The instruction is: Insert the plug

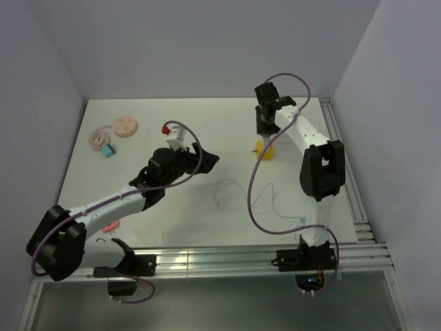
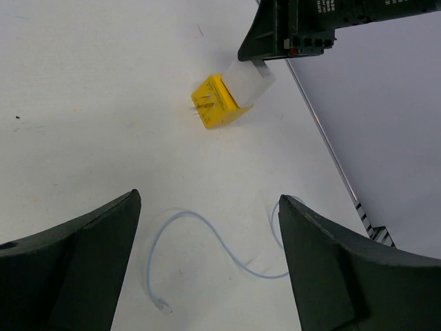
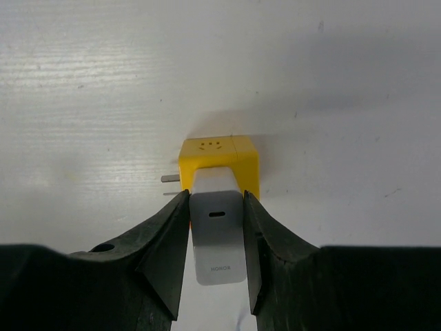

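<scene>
The charger (image 3: 218, 234) rests against the adapter cube (image 3: 219, 155), a cable (image 2: 185, 213) on the table (image 2: 83, 83) before it.

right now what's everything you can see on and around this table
cube adapter: one, yellow, right of centre, prongs out one side
charger: one, white, against the cube adapter, gripped by the right hand
thin cable: one, pale blue, loose in the middle
disc: one, pink, far left
coiled cable: one, pink, beside the disc
small block: one, teal, next to the coil
wrist camera: one, white with red end, on the left arm
small piece: one, pink, near left edge
table: one, white
left hand: one, black, open
right hand: one, black, shut on the charger
</scene>
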You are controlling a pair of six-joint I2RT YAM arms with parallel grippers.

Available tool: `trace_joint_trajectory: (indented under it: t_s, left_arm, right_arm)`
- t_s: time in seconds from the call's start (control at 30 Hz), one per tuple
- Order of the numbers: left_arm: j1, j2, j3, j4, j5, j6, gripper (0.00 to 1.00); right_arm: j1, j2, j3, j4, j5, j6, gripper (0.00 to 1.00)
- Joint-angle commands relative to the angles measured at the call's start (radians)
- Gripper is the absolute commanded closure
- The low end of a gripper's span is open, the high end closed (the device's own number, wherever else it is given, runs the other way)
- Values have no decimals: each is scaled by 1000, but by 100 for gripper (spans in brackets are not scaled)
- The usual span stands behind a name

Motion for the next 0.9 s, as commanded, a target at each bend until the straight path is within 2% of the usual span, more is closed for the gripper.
trace_joint_trajectory:
  t_s: [0.0,0.23,0.37,0.47,0.63,0.8,0.87]
  left_arm:
    - [3,-9,-7,53,13,-11,14]
    - [3,-13,-8,47,11,-6,14]
    - [3,-16,-20,59,13,-13,14]
    - [3,-6,-19,68,27,-22,14]
    - [3,0,-16,67,42,-31,14]
    - [3,-10,-5,41,36,-22,13]
    - [3,-16,-3,25,31,-17,13]
  right_arm:
    - [23,125,-62,-107,40,-4,100]
    - [83,75,-294,8,99,76,100]
    - [149,-49,-497,102,144,166,100]
    - [167,-94,-561,139,143,201,100]
    - [187,-105,-587,151,97,199,100]
    - [187,-158,-535,171,62,157,100]
    - [187,-221,-512,188,43,146,82]
